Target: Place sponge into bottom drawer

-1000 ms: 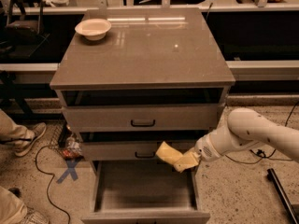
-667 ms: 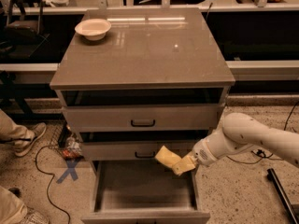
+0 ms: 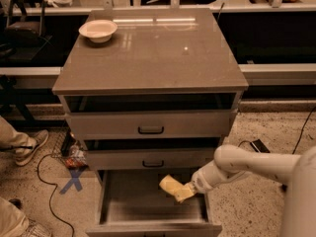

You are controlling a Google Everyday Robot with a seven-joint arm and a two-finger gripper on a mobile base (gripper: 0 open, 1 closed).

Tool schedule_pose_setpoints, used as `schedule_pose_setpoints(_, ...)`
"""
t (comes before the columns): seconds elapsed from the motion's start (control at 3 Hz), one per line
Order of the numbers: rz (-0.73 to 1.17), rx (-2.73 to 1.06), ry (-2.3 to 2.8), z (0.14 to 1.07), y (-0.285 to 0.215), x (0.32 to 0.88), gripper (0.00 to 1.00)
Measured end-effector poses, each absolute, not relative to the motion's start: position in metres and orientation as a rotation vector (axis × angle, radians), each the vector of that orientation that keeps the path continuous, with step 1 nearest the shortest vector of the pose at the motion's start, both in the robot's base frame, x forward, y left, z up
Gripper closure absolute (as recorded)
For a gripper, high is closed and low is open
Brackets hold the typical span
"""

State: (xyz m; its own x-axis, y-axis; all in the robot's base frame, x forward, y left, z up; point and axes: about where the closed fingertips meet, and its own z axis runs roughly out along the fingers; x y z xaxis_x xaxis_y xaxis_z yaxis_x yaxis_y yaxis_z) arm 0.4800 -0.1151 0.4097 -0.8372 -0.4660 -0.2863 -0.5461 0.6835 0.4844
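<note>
1. Yellow foam sponge (image 3: 173, 187) hangs over the open bottom drawer (image 3: 143, 205), toward its right-rear part and just below the middle drawer (image 3: 123, 159) front. As far as I can tell it isn't touching the drawer floor.
2. Tool (image 3: 189, 190), at the end of the white arm (image 3: 247, 164) reaching in from the right, is closed on the sponge's right end. The rest of the sponge sticks out to the left, tilted.
3. Handling, my guess: v. light and soft, and it squashes under the grip. Can't break, and foam is grippy, so a slip is unlikely.
4. Where to hold: an end hold like this lets the free end flop or pivot a bit. A hold across the pinched middle would be steadier, but for a short drop it should do. It may bounce a little on landing.
5. Surface: the drawer floor is flat, grey and broad w/ low walls. It looks hard and smooth, w/ lots of landing area.
6. Room: the middle drawer and top drawer (image 3: 113, 125) fronts sit right above the rear of the opening, so headroom near the arm is tight. Toward the front it's open.
7. Elsewhere: a white bowl (image 3: 98, 30) sits on the tabletop (image 3: 163, 58) at the far left corner, well apart. On the speckled floor there's a blue tape X (image 3: 74, 181) left of the cabinet, and someone's shoe (image 3: 27, 147) beyond it.
</note>
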Motion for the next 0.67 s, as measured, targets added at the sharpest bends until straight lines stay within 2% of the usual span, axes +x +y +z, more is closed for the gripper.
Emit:
schedule_pose_setpoints(0.33, 0.89, -0.739, 2.808, 0.329, -0.093, 0.485, 0.97)
schedule_pose_setpoints(0.67, 0.915, -0.666, 2.828, 0.289, -0.081, 0.492, 0.75)
